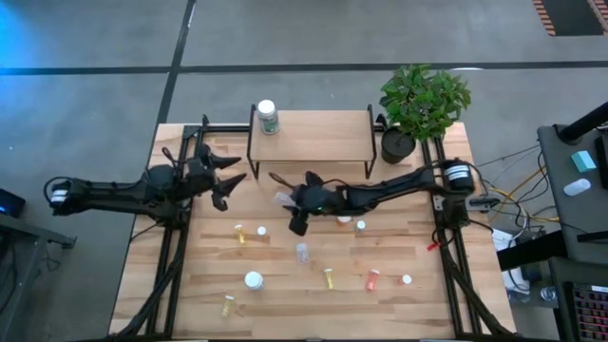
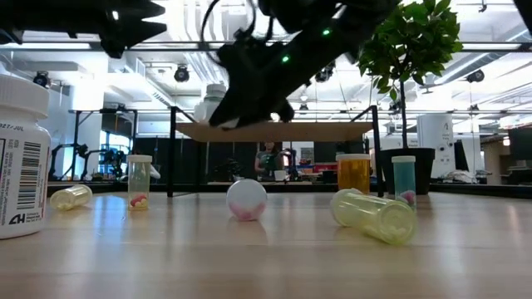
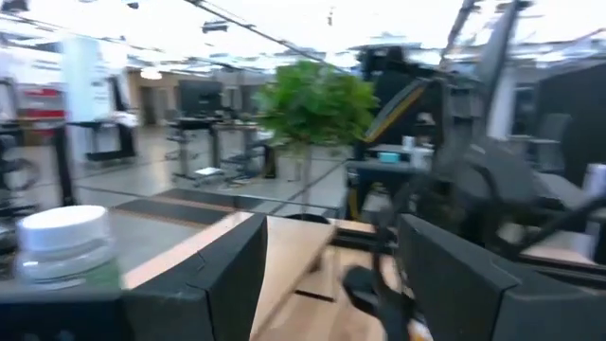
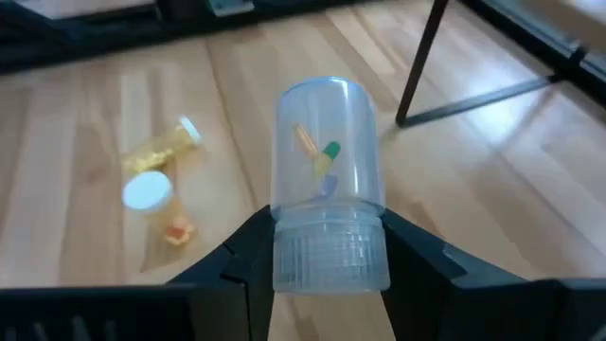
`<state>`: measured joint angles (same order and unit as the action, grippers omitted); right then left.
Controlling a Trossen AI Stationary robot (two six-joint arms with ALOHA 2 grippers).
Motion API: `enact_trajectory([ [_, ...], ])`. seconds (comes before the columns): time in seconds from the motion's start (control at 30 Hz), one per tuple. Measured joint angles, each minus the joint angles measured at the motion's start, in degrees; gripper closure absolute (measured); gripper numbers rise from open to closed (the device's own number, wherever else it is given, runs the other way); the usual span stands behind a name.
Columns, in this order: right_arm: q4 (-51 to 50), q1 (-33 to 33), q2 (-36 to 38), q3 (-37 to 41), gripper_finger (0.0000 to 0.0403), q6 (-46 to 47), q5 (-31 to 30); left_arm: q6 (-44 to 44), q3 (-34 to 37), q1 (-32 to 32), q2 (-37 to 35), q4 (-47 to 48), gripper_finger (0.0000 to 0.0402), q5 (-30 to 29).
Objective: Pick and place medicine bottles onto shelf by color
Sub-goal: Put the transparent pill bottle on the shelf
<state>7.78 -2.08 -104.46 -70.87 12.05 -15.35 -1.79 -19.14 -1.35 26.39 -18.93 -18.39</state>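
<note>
My right gripper hangs over the table's middle, just in front of the shelf, shut on a clear medicine bottle with a few coloured pills inside. One greenish, white-capped bottle stands upright on the shelf's left end. My left gripper is open with nothing between its fingers, raised near the shelf's left side. Several more medicine bottles lie or stand on the table, among them a yellow one, a clear one and an orange one. My right gripper pinches the clear bottle's ribbed white cap between its two fingers, one on each side. The fingers come from the table's right, slanting down. The bottle sticks out past the fingertips, base away from the gripper, lifted clear of the table.
A potted plant stands by the shelf's right end. A large white bottle and a yellow one sit nearer the front edge. The shelf's thin black legs stand close to the held bottle.
</note>
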Motion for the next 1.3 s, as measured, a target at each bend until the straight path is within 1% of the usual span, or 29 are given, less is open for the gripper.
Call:
enact_trajectory([
  [0.1, 2.35, 0.47, 2.38, 2.69, 0.0266, -0.16, 0.84, 1.47, 0.0, 0.03, 1.23, 0.22, 0.0181, 2.43],
  [0.2, 4.63, 1.05, 3.98, 4.64, 0.0266, -0.77, 0.82, 2.01, 0.0, 0.0, 2.88, 0.21, 0.0181, 2.93],
  [0.43, 6.4, 2.02, 4.26, 6.39, 0.0258, -1.03, 0.85, 4.48, 0.0, -0.02, 8.71, -0.86, 0.0181, 3.56],
  [0.57, 6.65, 2.02, 4.26, 6.54, 0.0262, -1.3, 1.34, 4.58, 0.0, -0.02, 12.47, -5.28, 0.0181, 3.88],
  [0.73, 6.68, 2.02, 4.28, 6.58, 0.0264, -2.34, 3.38, 4.09, -0.3, -0.02, 16.07, -7.38, 0.0181, 3.91],
  [0.87, 6.65, 2.0, 4.28, 6.58, 0.0259, -2.6, 3.82, 4.17, -1.19, -0.02, 17.63, -7.75, 0.0181, 3.98],
  [1.0, 6.65, 2.01, 4.28, 6.58, 0.026, -2.72, 3.84, 5.79, -1.69, -0.04, 18.56, -7.5, 0.0181, 6.17],
  [1.17, 6.66, 2.02, 4.28, 6.58, 0.0264, -3.02, 4.49, 5.84, -2.36, -0.06, 18.81, -7.44, 0.0181, 7.2],
  [1.3, 7.14, 2.13, 4.3, 6.58, 0.026, -3.19, 5.49, 5.85, -3.32, -0.06, 18.95, -4.07, 0.0181, 7.36],
])
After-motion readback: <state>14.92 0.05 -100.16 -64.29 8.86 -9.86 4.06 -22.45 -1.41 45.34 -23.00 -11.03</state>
